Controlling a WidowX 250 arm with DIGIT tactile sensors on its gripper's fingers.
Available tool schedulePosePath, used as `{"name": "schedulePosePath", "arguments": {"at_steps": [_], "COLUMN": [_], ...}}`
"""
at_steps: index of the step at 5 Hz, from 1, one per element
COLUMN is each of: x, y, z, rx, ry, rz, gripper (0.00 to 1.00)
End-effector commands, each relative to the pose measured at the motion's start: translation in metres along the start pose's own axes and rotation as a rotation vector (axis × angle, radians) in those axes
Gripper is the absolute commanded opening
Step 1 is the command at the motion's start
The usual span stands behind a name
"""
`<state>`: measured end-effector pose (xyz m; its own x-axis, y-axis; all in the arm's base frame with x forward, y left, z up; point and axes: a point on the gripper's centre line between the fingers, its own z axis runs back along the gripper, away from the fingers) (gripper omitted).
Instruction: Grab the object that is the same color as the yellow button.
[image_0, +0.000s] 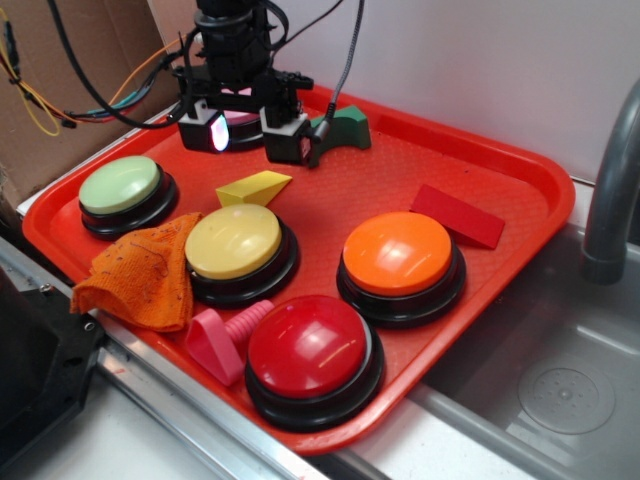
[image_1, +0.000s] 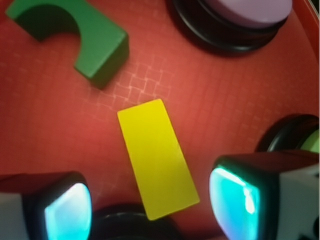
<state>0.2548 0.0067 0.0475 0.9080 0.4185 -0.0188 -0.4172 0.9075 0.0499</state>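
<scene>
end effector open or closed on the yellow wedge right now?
Open. In the wrist view the two fingers sit wide apart with the yellow wedge lying on the red tray between them, untouched. End effector hovers above the tray.

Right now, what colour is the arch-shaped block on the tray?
Dark green. The arch block shows best in the wrist view, lying on the red tray.

Robot test bench staged as a kitchen sink area. Evidence: steel sink basin (image_0: 560, 390) with grey faucet (image_0: 612, 190), red plastic tray (image_0: 500, 160) on the counter edge. Further: loose coloured wiring (image_0: 60, 105) against cardboard backing (image_0: 80, 50), plain white wall (image_0: 470, 60).
</scene>
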Motion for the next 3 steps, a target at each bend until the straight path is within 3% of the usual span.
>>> {"name": "schedulePosePath", "arguments": {"at_steps": [1, 3], "x": [0.002, -0.003], "y": [0.015, 0.014], "z": [-0.018, -0.036], "rx": [0.040, 0.097], "ry": [0.021, 0.050], "rz": [0.027, 0.048], "gripper": [1.00, 1.00]}}
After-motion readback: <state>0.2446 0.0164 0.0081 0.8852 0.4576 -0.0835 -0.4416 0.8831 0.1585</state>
